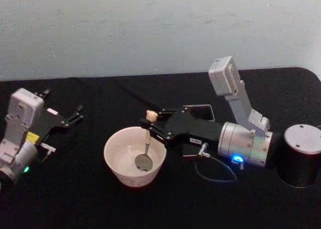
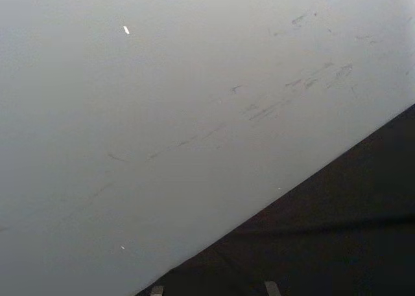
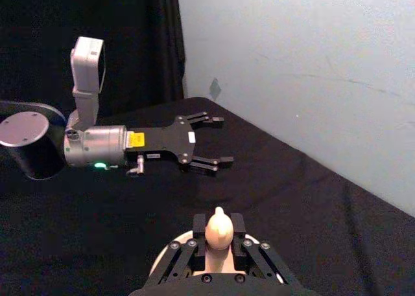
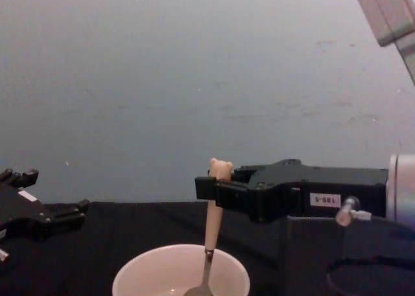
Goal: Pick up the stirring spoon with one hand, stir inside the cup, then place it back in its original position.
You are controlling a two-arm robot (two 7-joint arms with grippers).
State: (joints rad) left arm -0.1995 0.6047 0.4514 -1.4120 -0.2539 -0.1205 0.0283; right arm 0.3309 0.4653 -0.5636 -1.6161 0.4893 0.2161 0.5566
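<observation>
A yellow label sits on the body of the left gripper (image 3: 217, 140). On the right gripper (image 1: 148, 126) is a small white label with dark characters that we cannot read with certainty. A blue light (image 1: 237, 160) glows on the right arm's metal wrist ring, and a green light (image 1: 26, 169) on the left arm's.

The right gripper reaches in level from the right, above the cup (image 1: 113, 161). Its black fingers are pressed onto the stirring spoon (image 1: 146, 144), pinching the beige handle just under the tiny bear head. The spoon hangs nearly upright. Its thin dark neck runs down into the cup, and the shiny round metal bowl sits low inside, near the cup's floor. We cannot tell whether it touches.

From the chest, the bear head pokes up just above the right gripper (image 4: 211, 186). The stirring spoon (image 4: 212, 225) drops past the rim of the cup (image 4: 139, 276). The cup is wide, round, smooth and cream-white, with a thin plain rim.

The dark square holder (image 1: 199, 105) stands just behind the right gripper, its thin walls open at the top.

The left gripper (image 1: 62, 102) is parked well apart on the left, fingers spread wide and holding nothing.

A matte black cloth (image 1: 75, 199) covers the table. A black cylinder with a flat grey top (image 1: 301, 156) stands at the right. A thin cable (image 1: 215, 174) loops under the right wrist.
</observation>
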